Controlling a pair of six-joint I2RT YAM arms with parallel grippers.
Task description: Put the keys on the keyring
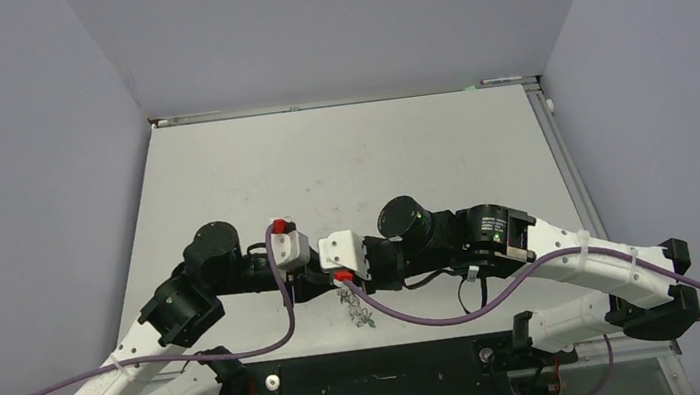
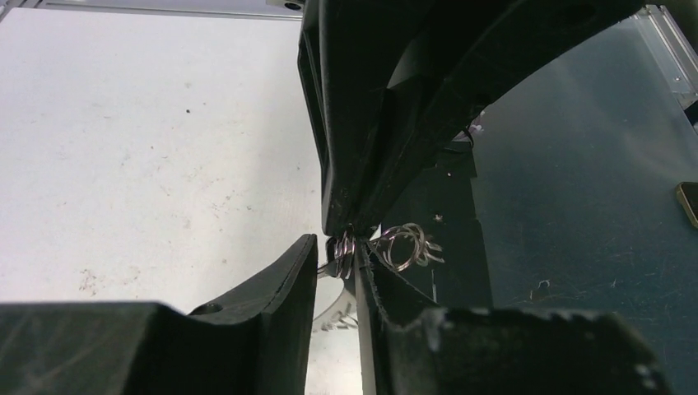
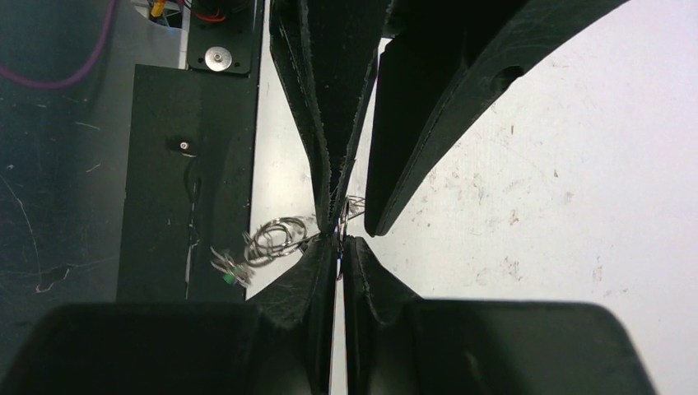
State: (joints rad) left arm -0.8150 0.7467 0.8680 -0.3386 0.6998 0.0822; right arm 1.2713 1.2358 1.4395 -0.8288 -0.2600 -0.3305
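Keyring (image 2: pixel 346 249): pinched by right gripper (image 3: pixel 339 240), jaws pressed together, apparently steadying it for threading. Left gripper (image 2: pixel 337 255): jaws slightly spread astride it, poised to grip.

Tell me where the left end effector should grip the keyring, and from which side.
On the keyring, probably the pinched ring, across its flat faces, beside the right end effector's grip. Come from the left, opposite it: that ring stands edge-on in the left end effector's gap, while the other loops and green piece dangle loose and would likely swing.
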